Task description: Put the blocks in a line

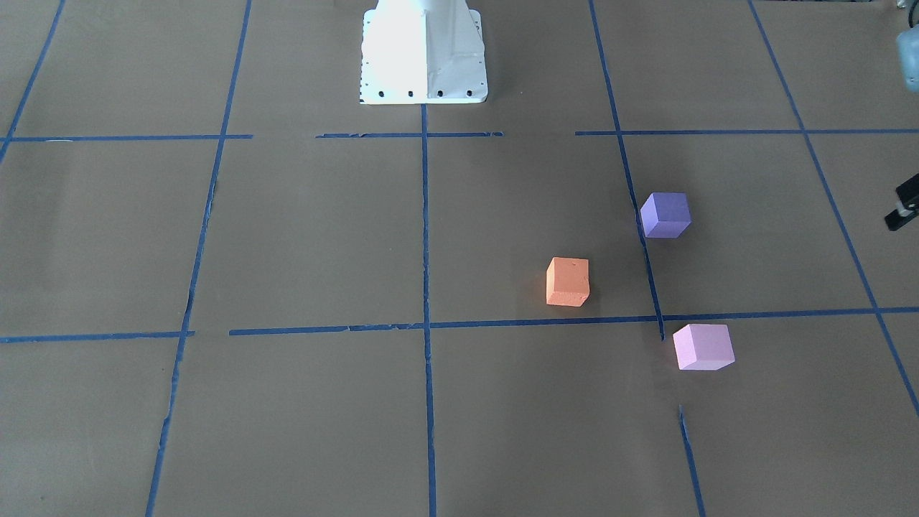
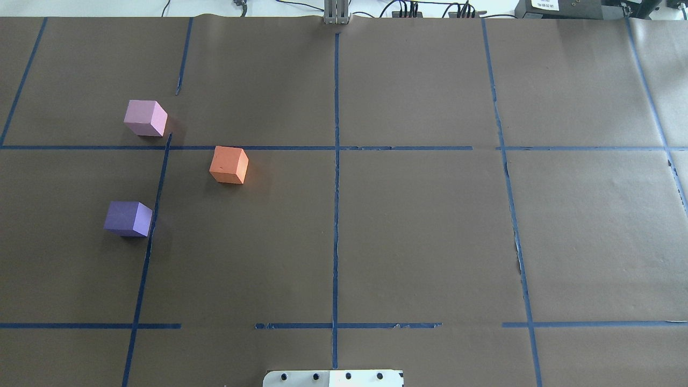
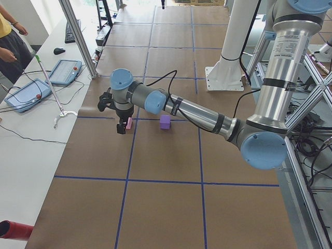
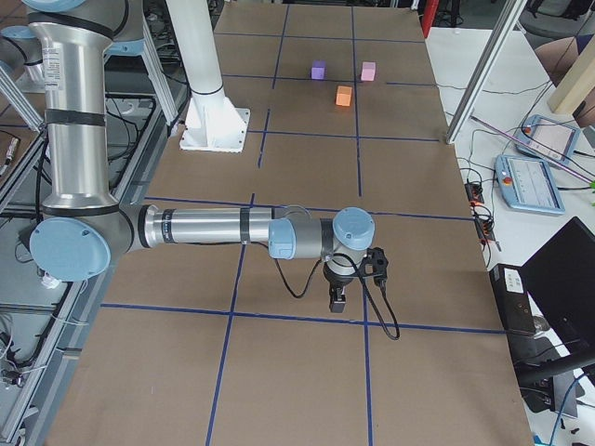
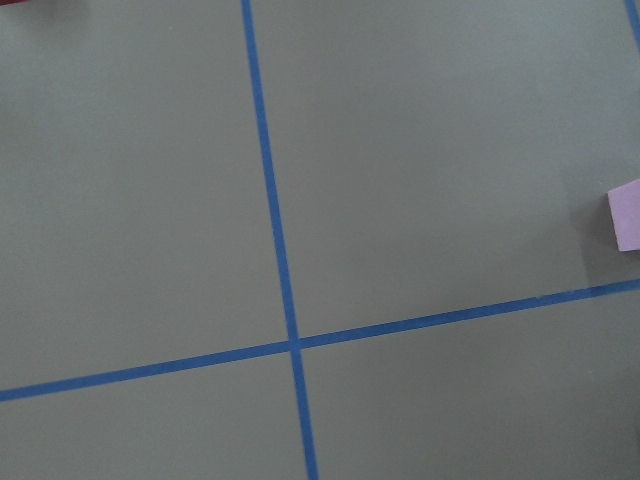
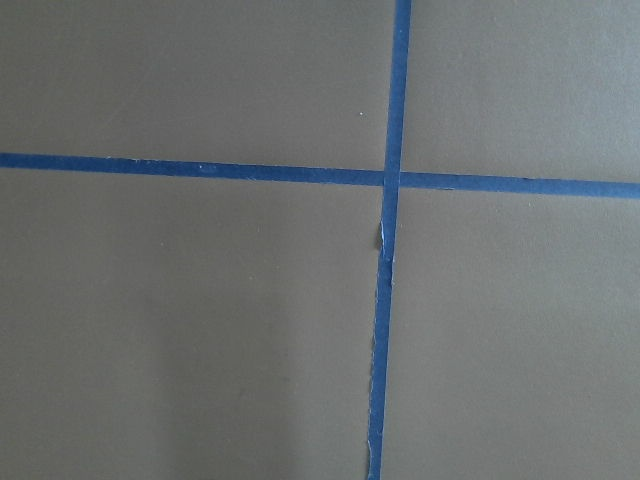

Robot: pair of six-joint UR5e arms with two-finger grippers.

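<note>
Three cubes lie apart on the brown paper on the robot's left half. They are the orange block (image 2: 229,165), the dark purple block (image 2: 128,218) and the light pink block (image 2: 145,117). They form a triangle, also in the front view: orange (image 1: 567,281), purple (image 1: 665,214), pink (image 1: 703,346). My left gripper (image 3: 121,126) hangs over the table out beyond the pink block (image 3: 129,123), apart from it. I cannot tell whether it is open or shut. My right gripper (image 4: 338,299) hangs over bare paper far from the blocks; its state cannot be told.
Blue tape lines (image 2: 336,177) divide the paper into a grid. The white robot base (image 1: 423,54) stands at the table's near edge. The pink block's edge (image 5: 628,215) shows in the left wrist view. Tablets and cables (image 3: 31,93) lie beyond the far side.
</note>
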